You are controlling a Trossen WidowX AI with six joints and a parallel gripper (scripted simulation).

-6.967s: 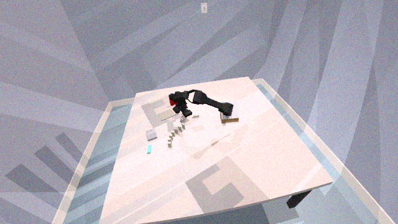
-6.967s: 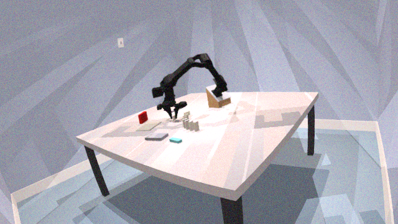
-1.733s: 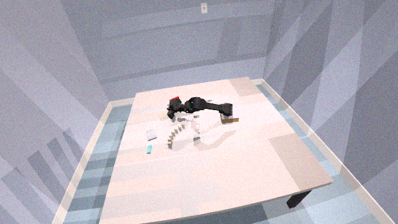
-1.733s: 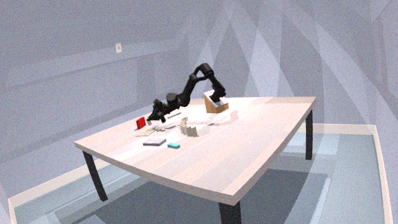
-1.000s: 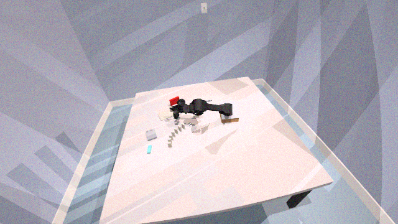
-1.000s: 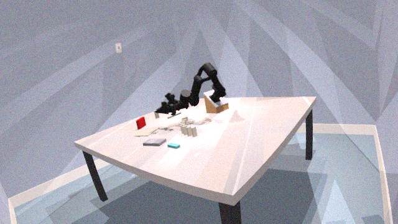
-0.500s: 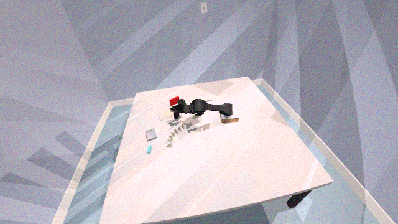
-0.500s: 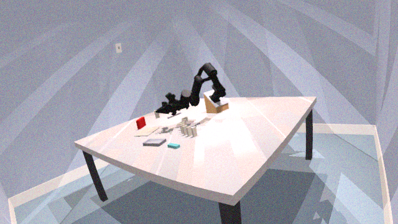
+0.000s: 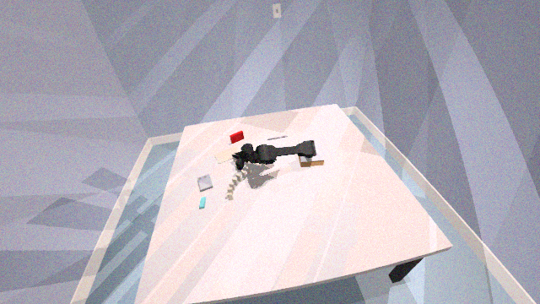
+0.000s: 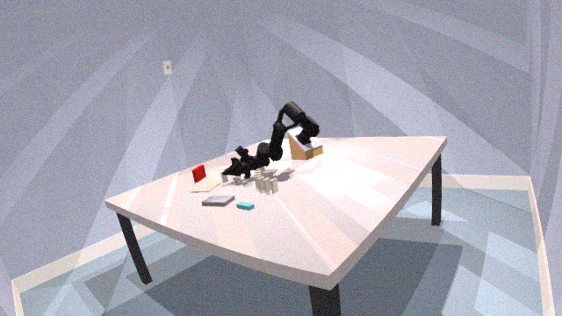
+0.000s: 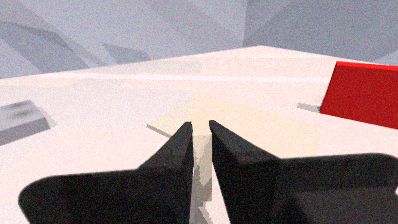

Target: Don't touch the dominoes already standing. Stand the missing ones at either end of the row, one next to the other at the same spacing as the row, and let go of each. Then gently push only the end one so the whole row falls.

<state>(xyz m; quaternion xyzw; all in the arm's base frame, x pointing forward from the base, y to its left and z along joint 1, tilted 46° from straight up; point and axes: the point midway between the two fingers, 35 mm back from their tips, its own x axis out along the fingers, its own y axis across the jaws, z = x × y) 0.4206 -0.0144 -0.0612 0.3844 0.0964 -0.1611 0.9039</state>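
Observation:
My gripper (image 9: 234, 156) (image 10: 225, 174) (image 11: 199, 127) is shut on a cream domino (image 10: 224, 178) (image 11: 202, 167), which looks upright, low near the beige sheet. Whether its foot touches the table cannot be told. The curved row of standing cream dominoes (image 9: 233, 187) (image 10: 265, 185) runs from its near end up towards the gripper in the top view. The arm covers the row's far end there. The held domino is beyond that far end, apart from the visible row. Any loose domino under the arm is hidden or too small to tell.
A beige sheet (image 9: 224, 157) (image 10: 203, 187) (image 11: 260, 120) lies just past the fingers. A red block (image 9: 237, 137) (image 10: 198, 173) (image 11: 360, 95) stands behind it. A grey box (image 9: 205, 182) (image 10: 218, 201) (image 11: 22, 122) and a teal block (image 9: 202, 203) (image 10: 245, 205) lie beside the row. A thin pen-like stick (image 9: 277, 138) lies behind the arm.

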